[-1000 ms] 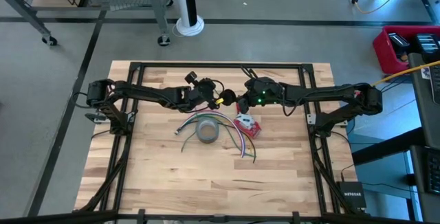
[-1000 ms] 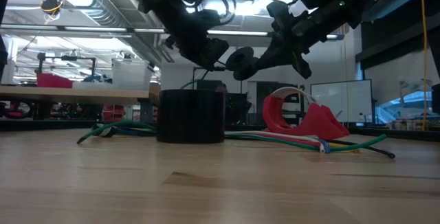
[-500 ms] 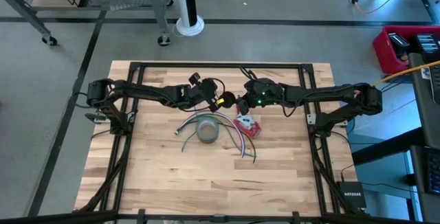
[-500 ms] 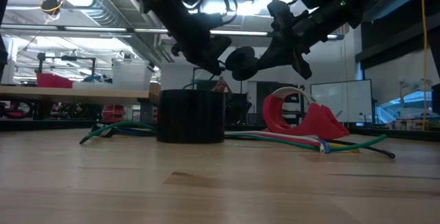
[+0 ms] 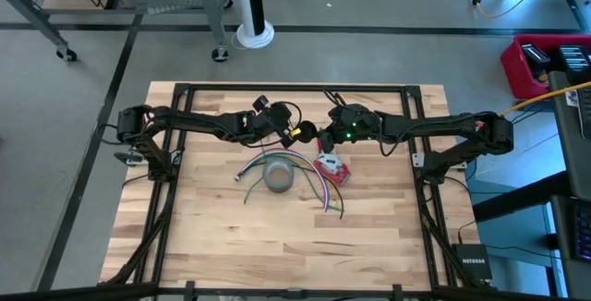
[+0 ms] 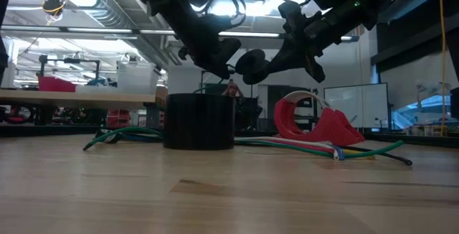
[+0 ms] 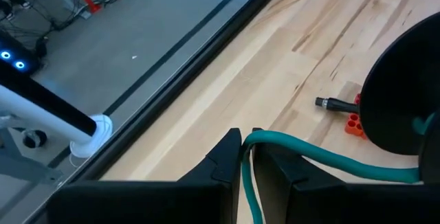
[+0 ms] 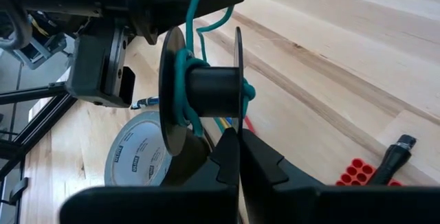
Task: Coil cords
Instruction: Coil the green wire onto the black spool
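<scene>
Cord (image 7: 323,157), teal, runs from the left gripper (image 7: 247,157), pinched shut on it, toward frame centre onto the black spool (image 8: 206,90) clamped by the right gripper (image 8: 237,157).

both pincers (image 5: 294,136) (image 5: 322,141) closed, nearly touching

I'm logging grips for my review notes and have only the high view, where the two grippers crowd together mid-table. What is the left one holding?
Observer: The left wrist view shows the left gripper pinching a green cord.
Operator: Where does that cord run?
Observer: In the right wrist view it is wound around a black spool.
Operator: Is the spool resting on the table?
Observer: No. The low view shows it off the wood, higher than the grey tape roll, and the right gripper is shut on one flange.
</scene>
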